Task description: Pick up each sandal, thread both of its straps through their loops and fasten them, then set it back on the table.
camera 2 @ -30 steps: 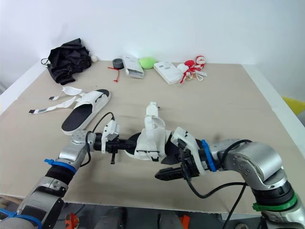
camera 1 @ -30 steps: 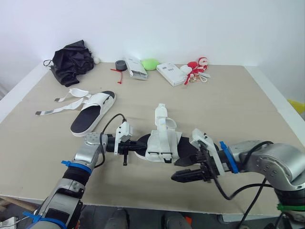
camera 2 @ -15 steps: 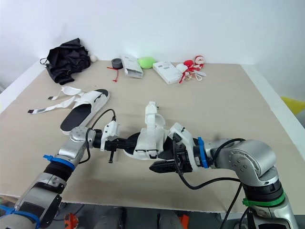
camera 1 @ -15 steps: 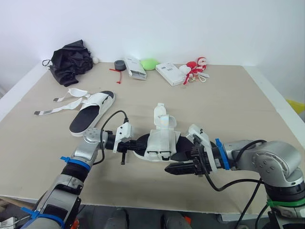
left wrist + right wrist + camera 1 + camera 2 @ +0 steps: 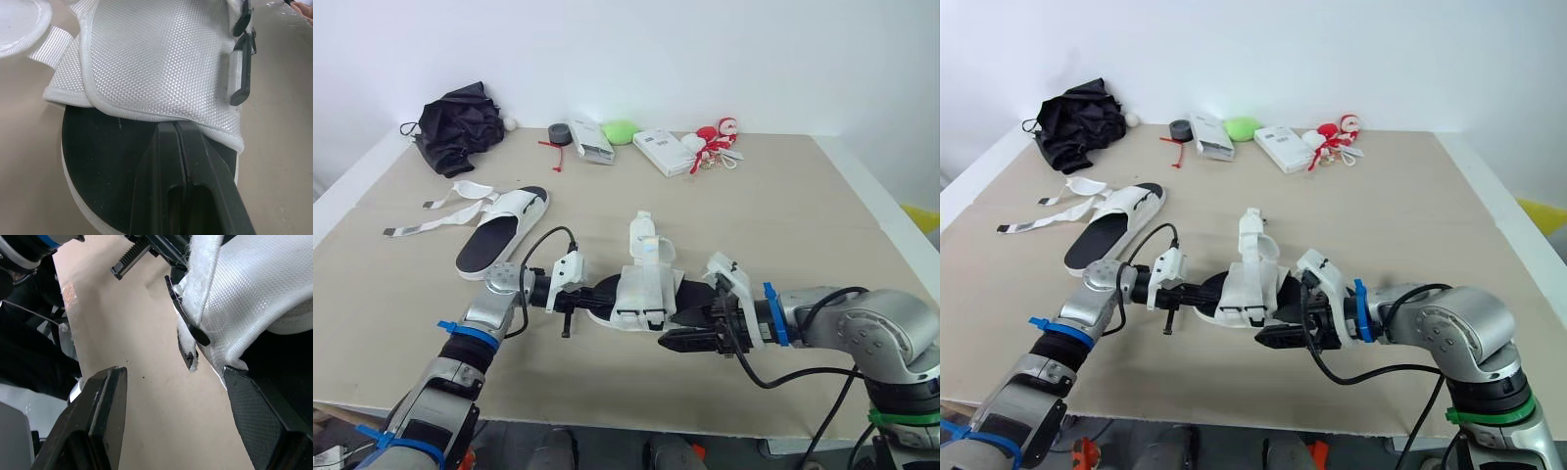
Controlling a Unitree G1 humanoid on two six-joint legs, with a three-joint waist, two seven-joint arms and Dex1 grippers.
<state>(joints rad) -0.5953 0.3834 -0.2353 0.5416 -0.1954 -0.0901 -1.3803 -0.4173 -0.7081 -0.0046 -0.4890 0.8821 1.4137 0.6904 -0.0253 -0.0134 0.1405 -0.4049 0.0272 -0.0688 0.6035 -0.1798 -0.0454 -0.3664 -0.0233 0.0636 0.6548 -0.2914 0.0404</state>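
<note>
A white-strapped sandal [image 5: 644, 289] with a black footbed lies at the table's front middle, one strap [image 5: 644, 233] standing up. My left gripper [image 5: 595, 296] comes in from its left end and is shut; in the left wrist view its fingers [image 5: 161, 161] lie pressed together over the footbed [image 5: 98, 147], tips at the edge of the white upper [image 5: 156, 58]. My right gripper [image 5: 670, 340] is open at the sandal's near right side. In the right wrist view, black loops [image 5: 188, 340] and white webbing [image 5: 254, 308] sit between its spread fingers [image 5: 100, 416]. A second sandal [image 5: 501, 231] lies to the left, straps loose.
Along the back edge lie a black fabric bundle [image 5: 460, 122], a tape roll [image 5: 561, 134], white boxes [image 5: 666, 151], a green object [image 5: 620, 130] and red-and-white toys [image 5: 717, 137]. The table's front edge [image 5: 607, 416] runs close below both grippers.
My right gripper has risen and closed in on the sandal's near right side. The left gripper keeps its hold on the sandal; the camera has shifted slightly.
</note>
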